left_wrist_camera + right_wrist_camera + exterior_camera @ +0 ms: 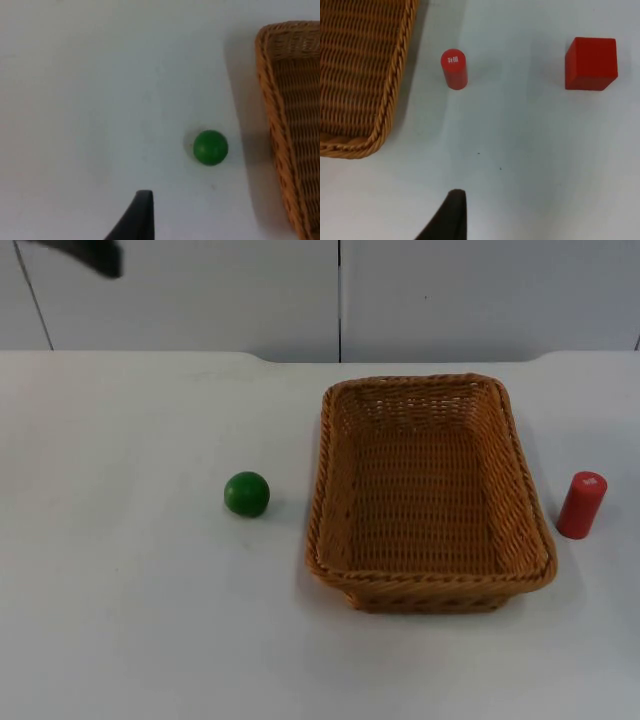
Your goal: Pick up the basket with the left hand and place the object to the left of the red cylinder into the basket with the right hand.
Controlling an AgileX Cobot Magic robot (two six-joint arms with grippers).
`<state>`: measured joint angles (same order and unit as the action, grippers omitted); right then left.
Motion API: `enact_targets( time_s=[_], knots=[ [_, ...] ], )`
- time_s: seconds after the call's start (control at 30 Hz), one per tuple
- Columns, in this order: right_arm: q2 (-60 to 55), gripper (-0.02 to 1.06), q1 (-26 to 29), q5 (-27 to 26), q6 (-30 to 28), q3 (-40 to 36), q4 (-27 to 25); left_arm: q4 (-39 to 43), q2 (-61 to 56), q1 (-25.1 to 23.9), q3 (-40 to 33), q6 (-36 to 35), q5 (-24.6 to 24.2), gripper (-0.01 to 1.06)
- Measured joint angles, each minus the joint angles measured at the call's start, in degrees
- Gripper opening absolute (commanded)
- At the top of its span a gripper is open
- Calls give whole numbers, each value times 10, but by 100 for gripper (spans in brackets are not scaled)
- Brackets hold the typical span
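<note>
Wicker basket (430, 495) sits between green ball (247, 494) and red cylinder (581, 505); red cube (591, 63) beyond. Grippers' state: cannot tell.

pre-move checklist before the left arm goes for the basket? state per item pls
1. Basket free and upright on the table: ok.
2. Basket holds nothing yet: ok.
3. Green ball lies left of the basket, apart from its rim, not in the left arm's way at the basket: ok.
4. Red cylinder stands upright right of the basket, apart from it: ok.
5. Red cube sits beyond the cylinder, away from the basket: ok.
6. Left gripper and right gripper open: cannot tell.
</note>
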<state>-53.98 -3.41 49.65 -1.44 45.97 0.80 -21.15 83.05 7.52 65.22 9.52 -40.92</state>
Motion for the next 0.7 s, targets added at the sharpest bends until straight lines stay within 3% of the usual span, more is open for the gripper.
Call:
enact_targets(
  time_s=[0.17, 0.47, 0.7],
  knots=[
    [0, 105, 0, -2, 0, 0, -1, 0, 148, 36, 130, -8, -24, 100],
    [0, 105, 0, -9, 0, 0, -1, 6, 403, 104, 375, -73, -116, 100],
    [0, 105, 0, -11, 0, 0, -1, 23, 496, 149, 463, -134, -149, 100]
  ],
)
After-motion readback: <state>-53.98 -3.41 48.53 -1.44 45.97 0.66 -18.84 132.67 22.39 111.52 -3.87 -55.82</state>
